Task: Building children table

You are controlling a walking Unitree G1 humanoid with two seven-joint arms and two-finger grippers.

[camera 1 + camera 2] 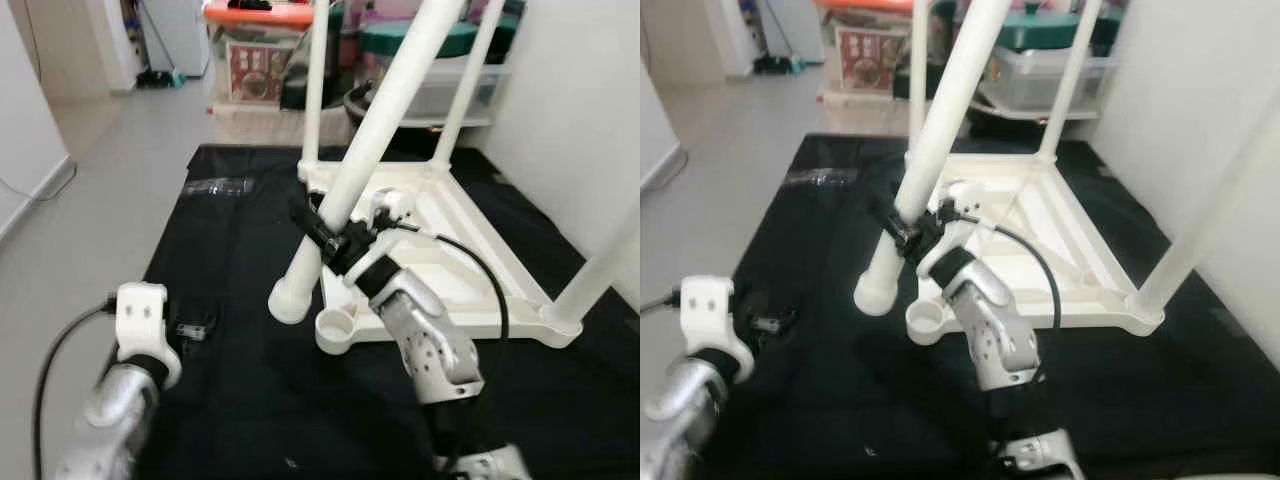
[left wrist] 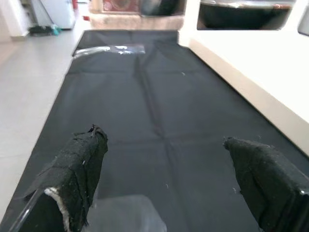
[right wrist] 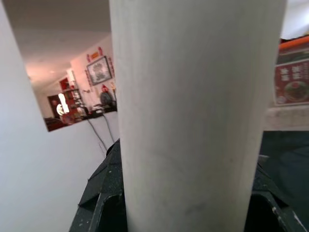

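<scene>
The white children's table (image 1: 455, 255) lies upside down on a black mat (image 1: 230, 270). Three white legs stand up from its corners, such as the far-left one (image 1: 314, 90). The near-left corner socket (image 1: 338, 326) is an open ring. A loose white leg (image 1: 375, 135) leans steeply, its lower end (image 1: 289, 300) just left of that socket. My right gripper (image 1: 326, 236) is shut on this leg near its lower end; in the right wrist view the leg (image 3: 188, 96) sits between the black fingers (image 3: 104, 193). My left gripper (image 2: 161, 140) hovers open and low over the mat, left of the table.
A strip of clear tape lies on the mat's far-left part. Storage bins and boxes (image 1: 262, 55) stand behind the mat. A white wall (image 1: 580, 100) runs close along the right side. Grey floor (image 1: 90, 190) stretches to the left.
</scene>
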